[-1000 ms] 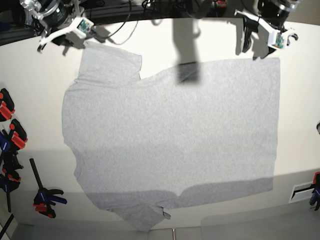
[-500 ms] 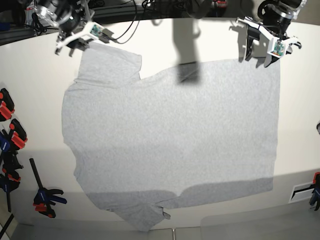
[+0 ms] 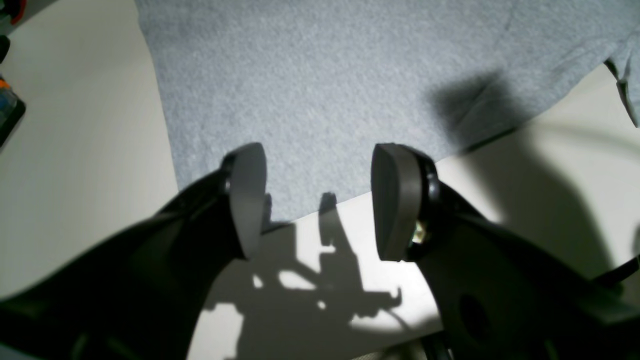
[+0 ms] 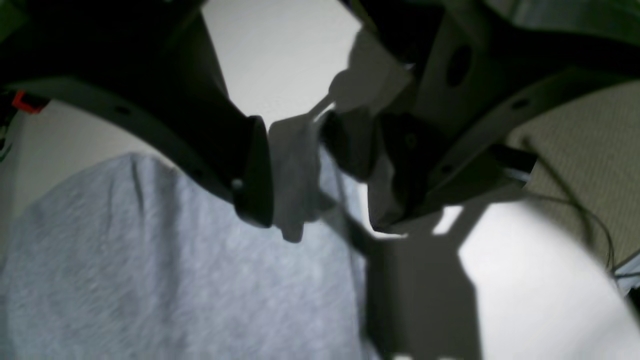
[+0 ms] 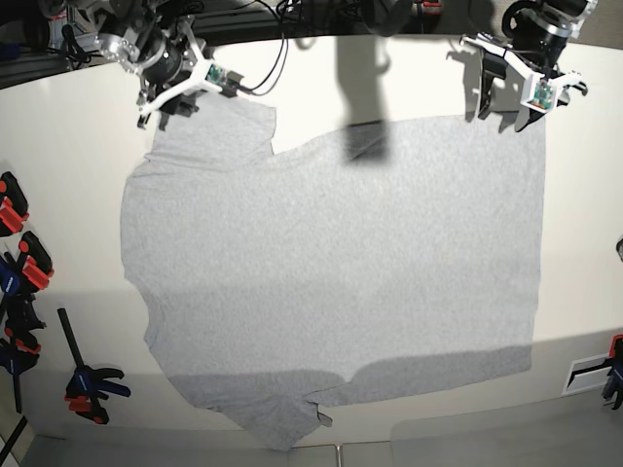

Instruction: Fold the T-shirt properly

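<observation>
The T-shirt point(image 5: 331, 272) lies spread flat on the white table point(image 5: 584, 214), plain grey side up, with no lettering showing. My left gripper point(image 5: 506, 105) is open at the shirt's far right corner. In the left wrist view its fingers point(image 3: 247, 195) straddle the straight cloth edge point(image 3: 325, 75), just above it. My right gripper point(image 5: 167, 109) is at the far edge of the top-left sleeve point(image 5: 214, 131). In the blurred right wrist view its jaws point(image 4: 300, 170) stand narrow, with the gripper's shadow showing in the gap between them.
Several orange, black and blue clamps point(image 5: 19, 263) lie along the table's left edge, and another point(image 5: 92, 381) lies near the front left. Cables point(image 5: 263, 44) run along the back. A dark shadow point(image 5: 365, 107) falls on the shirt's far middle. A clamp point(image 5: 613, 370) sits at the right edge.
My right gripper has moved right and down from beside the sleeve onto its far edge. My left gripper has come down slightly to the shirt's far right corner. The shirt lies as before.
</observation>
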